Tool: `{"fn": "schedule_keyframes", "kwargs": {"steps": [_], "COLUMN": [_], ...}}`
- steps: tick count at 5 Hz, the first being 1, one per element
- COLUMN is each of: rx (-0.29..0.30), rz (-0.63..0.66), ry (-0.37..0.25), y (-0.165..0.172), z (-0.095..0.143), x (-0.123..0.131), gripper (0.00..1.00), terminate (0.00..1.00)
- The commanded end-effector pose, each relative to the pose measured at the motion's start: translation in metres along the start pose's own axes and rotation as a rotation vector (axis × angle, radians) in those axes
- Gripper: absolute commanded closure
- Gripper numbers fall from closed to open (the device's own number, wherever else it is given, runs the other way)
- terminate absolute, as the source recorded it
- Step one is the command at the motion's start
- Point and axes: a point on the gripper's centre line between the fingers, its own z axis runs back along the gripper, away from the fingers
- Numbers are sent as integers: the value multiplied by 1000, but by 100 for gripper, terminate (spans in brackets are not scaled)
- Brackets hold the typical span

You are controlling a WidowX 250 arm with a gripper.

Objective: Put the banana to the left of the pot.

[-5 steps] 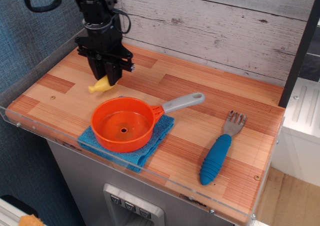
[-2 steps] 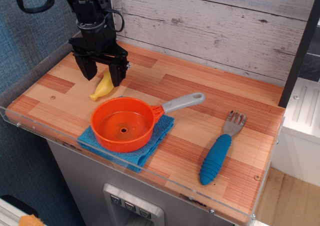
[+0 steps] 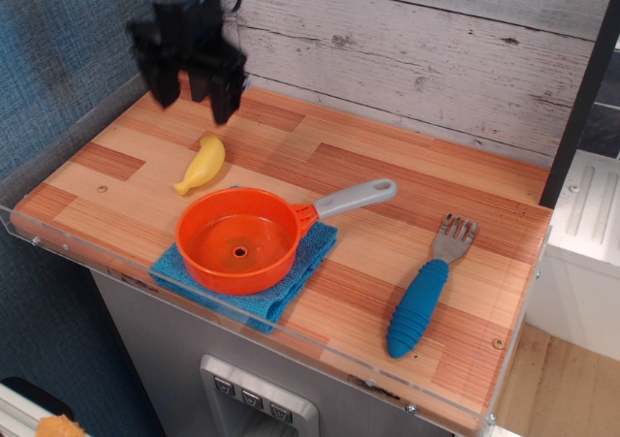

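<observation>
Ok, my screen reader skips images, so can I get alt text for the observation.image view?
A yellow banana lies on a wooden table, just left of an orange pot on a blue cloth. The open gripper hangs above it; a blue-handled fork lies right.

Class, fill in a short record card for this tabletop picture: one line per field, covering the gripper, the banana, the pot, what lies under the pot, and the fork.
gripper: open, raised above the table, holding nothing
banana: lying on the wooden table, beside the pot's upper-left rim
pot: orange, empty, grey handle pointing right
blue cloth: under the pot
fork: blue handle, right of pot
</observation>
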Motion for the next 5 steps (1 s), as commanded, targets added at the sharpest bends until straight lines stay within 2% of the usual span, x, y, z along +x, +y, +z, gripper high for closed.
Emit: {"fn": "schedule_keyframes", "kwargs": {"steps": [1, 2, 3, 4, 5], "rx": [1, -69, -98, -95, -109], "rz": [-134, -230, -351, -450, -542], "ry": [-80, -102, -122, -97, -80], "y": [-41, -77, -119, -156, -185], "z": [55, 69, 81, 88, 84], "x": [32, 38, 37, 20, 3], "gripper": [0, 0, 0, 0, 0], "terminate": [0, 0, 0, 0, 0]}}
